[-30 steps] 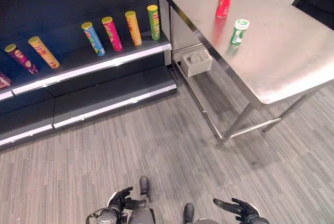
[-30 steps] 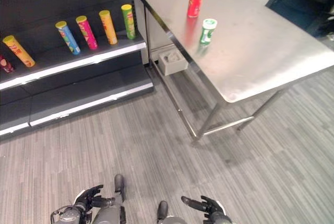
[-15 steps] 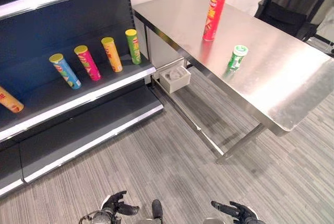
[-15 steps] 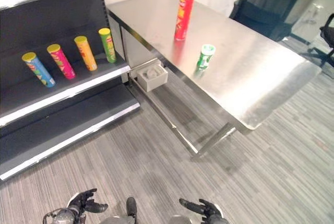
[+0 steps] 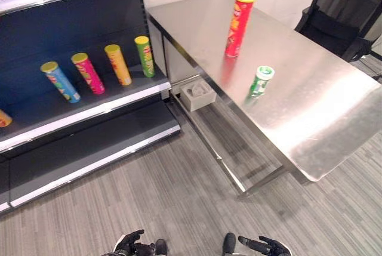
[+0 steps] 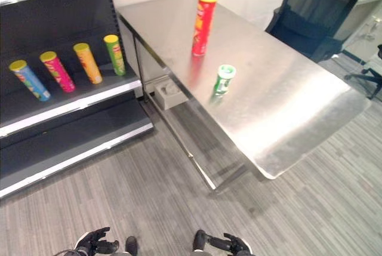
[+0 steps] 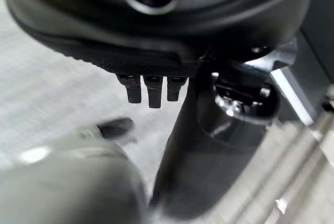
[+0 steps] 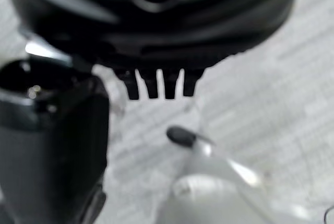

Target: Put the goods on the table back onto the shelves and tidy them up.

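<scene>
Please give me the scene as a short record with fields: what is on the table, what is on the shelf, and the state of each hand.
on table: tall red can upright; short green can upright, nearer the front edge of the steel table
on shelf: blue can, pink can, orange can, green can, in a row
left hand: low, open, empty
right hand: low, open, empty
</scene>
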`<state>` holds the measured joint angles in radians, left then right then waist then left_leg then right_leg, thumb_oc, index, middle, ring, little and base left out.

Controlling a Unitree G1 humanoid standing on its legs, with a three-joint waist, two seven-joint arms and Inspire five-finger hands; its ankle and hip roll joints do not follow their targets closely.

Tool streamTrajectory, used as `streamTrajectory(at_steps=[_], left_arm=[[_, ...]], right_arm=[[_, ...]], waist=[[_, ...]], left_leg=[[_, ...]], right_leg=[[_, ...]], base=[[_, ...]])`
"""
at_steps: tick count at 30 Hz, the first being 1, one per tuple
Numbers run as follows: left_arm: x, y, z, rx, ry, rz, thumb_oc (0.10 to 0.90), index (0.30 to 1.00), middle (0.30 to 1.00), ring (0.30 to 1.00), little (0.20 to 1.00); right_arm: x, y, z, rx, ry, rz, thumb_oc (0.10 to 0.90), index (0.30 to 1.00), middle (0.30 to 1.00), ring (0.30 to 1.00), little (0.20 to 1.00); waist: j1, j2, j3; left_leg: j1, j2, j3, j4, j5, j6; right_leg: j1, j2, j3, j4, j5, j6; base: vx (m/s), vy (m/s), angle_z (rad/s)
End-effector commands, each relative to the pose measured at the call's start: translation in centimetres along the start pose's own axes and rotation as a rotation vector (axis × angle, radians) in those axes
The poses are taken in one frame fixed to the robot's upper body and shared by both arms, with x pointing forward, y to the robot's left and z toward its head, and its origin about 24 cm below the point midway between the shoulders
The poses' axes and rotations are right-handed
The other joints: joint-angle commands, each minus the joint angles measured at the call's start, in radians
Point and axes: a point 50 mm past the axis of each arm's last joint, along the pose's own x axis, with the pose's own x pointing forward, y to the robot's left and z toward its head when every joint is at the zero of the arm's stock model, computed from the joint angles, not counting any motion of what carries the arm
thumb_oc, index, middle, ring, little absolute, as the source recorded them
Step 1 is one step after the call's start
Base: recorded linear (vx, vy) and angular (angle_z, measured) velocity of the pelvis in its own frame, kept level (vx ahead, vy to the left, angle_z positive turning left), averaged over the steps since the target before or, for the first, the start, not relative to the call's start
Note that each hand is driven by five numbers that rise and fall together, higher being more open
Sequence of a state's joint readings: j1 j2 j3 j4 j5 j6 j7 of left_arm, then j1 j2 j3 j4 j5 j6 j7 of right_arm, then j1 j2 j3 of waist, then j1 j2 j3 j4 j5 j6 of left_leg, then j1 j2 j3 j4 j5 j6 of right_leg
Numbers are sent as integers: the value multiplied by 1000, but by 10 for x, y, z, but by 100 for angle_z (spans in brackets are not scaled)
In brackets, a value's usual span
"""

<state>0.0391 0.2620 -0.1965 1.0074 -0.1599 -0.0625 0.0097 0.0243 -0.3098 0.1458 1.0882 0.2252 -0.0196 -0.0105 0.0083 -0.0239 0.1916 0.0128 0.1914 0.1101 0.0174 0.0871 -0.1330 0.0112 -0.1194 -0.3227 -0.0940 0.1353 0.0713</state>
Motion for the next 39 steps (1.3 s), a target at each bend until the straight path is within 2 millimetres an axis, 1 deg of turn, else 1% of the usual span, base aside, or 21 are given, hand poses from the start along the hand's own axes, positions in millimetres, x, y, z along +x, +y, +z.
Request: streamTrajectory(at_steps=[1,3,5,6,7,9,10,11,14,17,20,23,24,26,27,28,29,31,32,35,39], left_arm=[[7,7,46,-4,-161,9,800,900,900,900,900],[7,5,46,-3,-162,4,800,900,900,900,900],[8,2,48,14,-157,-8,800,900,900,900,900],[8,2,48,14,-157,-8,800,900,900,900,900],[8,2,48,5,-161,-8,800,900,900,900,900],[8,1,47,17,-156,-13,800,900,900,900,900],[8,1,41,29,-136,-10,800,900,900,900,900],[8,1,41,29,-136,-10,800,900,900,900,900],[7,8,24,8,-69,22,800,900,900,900,900],[3,24,12,-39,-32,73,800,900,900,900,900],[-1,33,-3,-59,12,102,800,900,900,900,900],[-5,32,-16,-65,46,107,800,900,900,900,900],[-6,28,-21,-77,60,105,800,900,900,900,900],[-7,24,-26,-82,80,93,800,900,900,900,900],[-7,24,-26,-82,80,93,800,900,900,900,900],[-8,23,-29,-75,85,87,800,900,900,900,900],[-8,23,-27,-53,69,74,800,900,900,900,900],[-9,23,-25,-36,49,55,800,900,900,900,900],[-9,23,-25,-37,49,55,800,900,900,900,900],[-9,21,-21,-15,23,30,800,900,900,900,900],[-10,19,-21,-14,11,18,800,900,900,900,900]], right_arm=[[0,-27,21,13,-84,-77,800,900,900,900,900],[0,-29,20,16,-77,-81,800,900,900,900,900],[-1,-35,17,32,-63,-104,800,900,900,900,900],[-1,-35,16,32,-63,-104,800,900,900,900,900],[0,-34,19,32,-66,-99,800,900,900,900,900],[0,-33,16,49,-59,-102,800,900,900,900,900],[-1,-32,8,82,-38,-112,800,900,900,900,900],[-1,-32,8,82,-38,-113,800,900,900,900,900],[-3,-36,-12,189,40,-167,800,900,900,900,900],[-9,-65,-12,358,9,-282,800,900,900,900,900],[-27,-119,-4,495,-104,-470,800,900,900,900,900],[-64,-182,35,527,-379,-672,800,900,900,900,900],[-95,-210,76,507,-608,-757,800,900,900,900,900],[-133,-220,124,455,-887,-776,800,900,900,900,900],[-133,-220,124,455,-887,-776,800,900,900,900,900],[-164,-225,160,371,-1074,-773,800,900,900,900,900],[-196,-219,200,211,-1254,-726,800,900,900,900,900],[-220,-207,227,95,-1388,-668,800,900,900,900,900],[-220,-207,227,94,-1389,-666,800,900,900,900,900],[-233,-182,258,-29,-1497,-533,800,900,900,900,900],[-224,-166,272,-98,-1477,-454,800,900,900,900,900]], waist=[[-20,5,49],[-22,5,51],[-12,11,48],[-13,11,45],[-9,17,39],[-16,24,27],[-29,27,2],[-26,27,3],[-43,26,-19],[-51,17,-28],[-58,9,-37],[-73,5,-42],[-79,1,-45],[-80,-2,-49],[-79,-2,-50],[-74,-6,-55],[-63,-9,-59],[-53,-12,-66],[-55,-11,-66],[-30,-15,-74],[-15,-18,-75]], left_leg=[[-73,65,-2,146,-48,-14],[-86,60,-3,159,-48,-13],[-136,14,-31,92,-7,-9],[-137,13,-32,89,-5,-9],[-117,5,-34,24,-14,-8],[-100,-9,-41,-7,-17,-1],[-64,-19,-16,-50,-15,0],[-59,-19,-14,-54,-13,0],[2,-37,29,-95,-30,12],[31,-46,60,-105,-50,23],[55,-51,83,-105,-67,29],[72,-57,87,-105,-88,34],[75,-60,91,-105,-90,37],[81,-61,95,-105,-95,38],[80,-61,95,-105,-95,38],[83,-59,96,-105,-97,38],[89,-56,98,-105,-101,35],[85,-53,97,-105,-95,33],[85,-52,97,-105,-95,33],[85,-47,93,-105,-90,27],[82,-41,84,-105,-85,23]], right_leg=[[42,-44,9,32,-109,43],[57,-43,-2,24,-116,41],[71,-38,-11,11,-115,45],[69,-39,-12,11,-115,46],[61,-37,-2,14,-116,53],[60,-36,4,13,-112,61],[67,-47,11,7,-104,71],[68,-47,14,7,-104,72],[67,-68,49,7,-88,88],[61,-83,74,7,-78,102],[63,-95,89,10,-75,115],[69,-105,92,12,-78,126],[67,-111,96,12,-72,130],[64,-113,100,12,-69,131],[63,-114,100,12,-69,131],[65,-115,99,12,-69,131],[71,-116,96,11,-73,133],[69,-116,91,9,-69,133],[69,-116,91,10,-69,133],[77,-112,76,7,-71,132],[83,-110,64,7,-73,130]], base=[[32,-172,28],[31,-45,39],[73,12,31],[80,51,19],[69,51,21],[119,117,-8],[111,126,-38],[173,196,-38],[115,164,-36],[82,120,-35],[71,86,-28],[61,79,-19],[39,63,-10],[20,26,-12],[23,0,-16],[29,-14,-10],[23,-22,-5],[0,-6,-2],[0,0,0],[16,-26,8],[13,-42,19]])
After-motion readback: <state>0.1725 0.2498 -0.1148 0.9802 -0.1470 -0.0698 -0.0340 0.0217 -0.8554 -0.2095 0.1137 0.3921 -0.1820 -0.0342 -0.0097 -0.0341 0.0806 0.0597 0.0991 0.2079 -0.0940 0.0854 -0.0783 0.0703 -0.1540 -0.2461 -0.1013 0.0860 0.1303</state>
